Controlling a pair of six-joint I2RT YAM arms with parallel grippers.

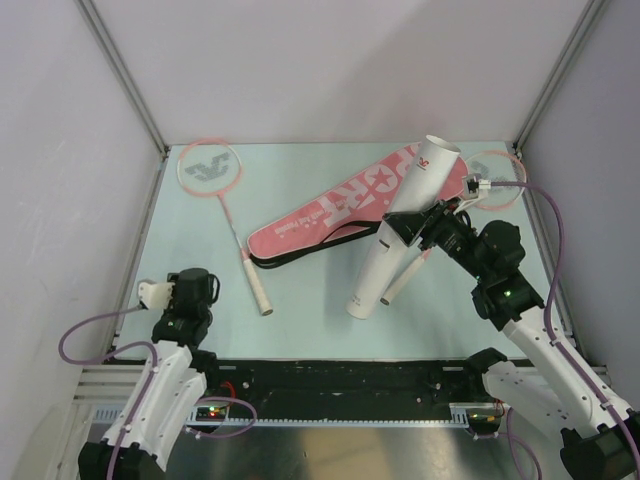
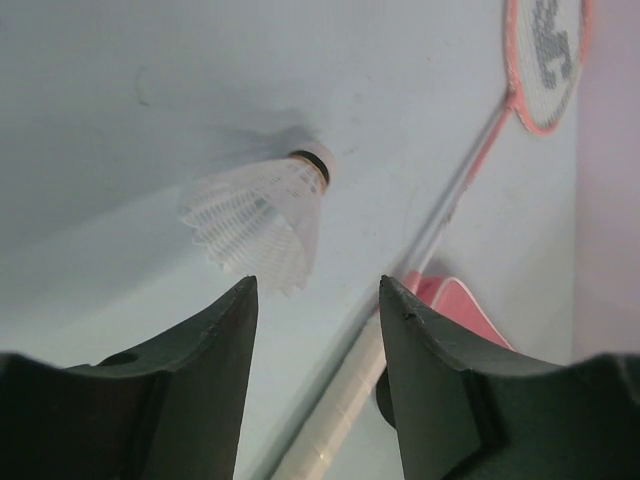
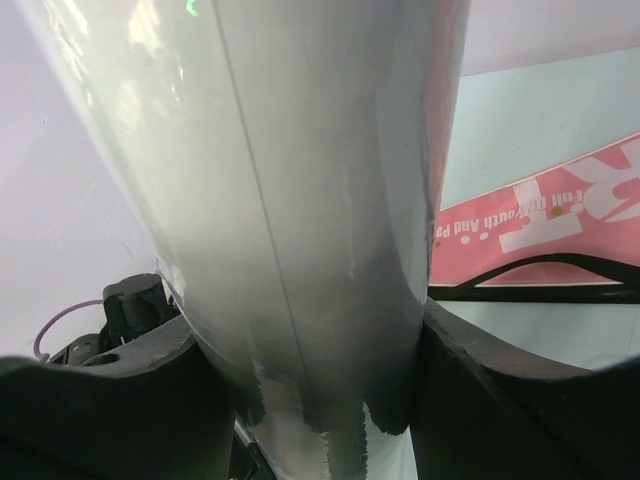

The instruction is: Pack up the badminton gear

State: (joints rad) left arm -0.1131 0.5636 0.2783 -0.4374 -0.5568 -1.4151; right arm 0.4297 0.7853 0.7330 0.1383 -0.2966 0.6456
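The right gripper [image 1: 398, 236] is pinched onto the long white tube [image 1: 372, 282]. Its dark fingers press both sides of the smooth, glossy wall about midway along. The tube stands tilted, with its lower end down by the pale green table top [image 1: 320, 295] and its open round mouth leaning over the wide end of the pink racket-shaped bag [image 1: 340, 210]. The bag lies flat on a diagonal across the middle of the table, with white "SPORT" lettering on top and a black strap along its near edge.

One pink-framed racket with a white wrapped handle [image 1: 210, 168] lies to the left of the bag, its head toward the far left corner and its handle pointing at the arms. The second pink-framed racket [image 1: 497, 182] has its head in the far right corner, and its shaft runs under the tilted tube (the grip pokes out just beside the tube's lower end).

At the near left, the left gripper [image 2: 315, 290] hangs low with its fingers spread apart and nothing between them. The small white shuttlecock [image 2: 265, 220] lies on its side on the table just beyond the fingertips. It has a lacy plastic skirt and a rounded nose with a black band.
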